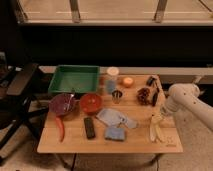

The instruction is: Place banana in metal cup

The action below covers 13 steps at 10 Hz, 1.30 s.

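The banana, slim and pale yellow, lies near the table's front right corner. The small silver metal cup stands mid-table, behind and to the left of the banana, right of the red bowl. My white arm reaches in from the right. My gripper hangs at its end, just over the banana's far end. I cannot tell whether it touches the banana.
A green tray sits at the back left, with a pale blue white-topped cup beside it. A purple bowl, red chili, black remote, blue sponge and brown object share the table. A black chair stands at the left.
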Motion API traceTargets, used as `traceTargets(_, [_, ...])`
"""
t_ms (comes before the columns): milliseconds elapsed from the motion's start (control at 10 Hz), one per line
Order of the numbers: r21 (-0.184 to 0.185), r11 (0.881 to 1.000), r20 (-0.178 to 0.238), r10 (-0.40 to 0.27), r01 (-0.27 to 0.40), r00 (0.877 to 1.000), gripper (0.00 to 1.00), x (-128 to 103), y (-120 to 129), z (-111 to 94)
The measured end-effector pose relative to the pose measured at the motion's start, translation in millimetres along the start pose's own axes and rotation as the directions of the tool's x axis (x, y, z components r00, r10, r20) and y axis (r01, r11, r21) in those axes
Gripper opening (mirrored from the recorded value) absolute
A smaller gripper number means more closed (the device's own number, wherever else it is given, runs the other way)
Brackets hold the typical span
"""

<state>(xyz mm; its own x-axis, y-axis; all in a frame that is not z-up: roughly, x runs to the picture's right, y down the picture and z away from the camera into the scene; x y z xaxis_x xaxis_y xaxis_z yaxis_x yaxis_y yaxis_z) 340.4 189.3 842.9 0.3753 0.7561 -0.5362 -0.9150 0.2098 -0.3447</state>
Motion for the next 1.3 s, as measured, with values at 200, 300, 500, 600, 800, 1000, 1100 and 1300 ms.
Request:
traceTargets(200, [-0.015,1.0,-0.019,0.001,-0.001,1.0,0.64,12.3,9.9,4.7])
traceTargets(300, [-0.022,1.0,-0.029,-0.004,0.004,1.0,0.64,15.9,15.2,8.4])
traceTargets(500, [-0.028,0.999,-0.041,-0.02,0.019,0.999,0.64,19.8,24.0,12.1])
traceTargets(600, [-0.027,0.999,-0.039,-0.03,0.028,0.999,0.58,21.9,27.9,11.9])
traceTargets(800, [-0.018,0.999,-0.024,-0.041,0.041,0.999,0.4,21.9,32.2,7.6])
traceTargets(1000, [-0.009,0.999,-0.006,-0.041,0.041,0.999,0.18,21.2,30.3,1.9])
traceTargets(1100, [-0.011,0.999,-0.002,-0.041,0.041,0.999,0.1,19.7,29.6,0.4])
traceTargets(1300, [-0.025,0.999,0.001,-0.046,0.046,0.999,0.0,16.0,29.3,-0.5])
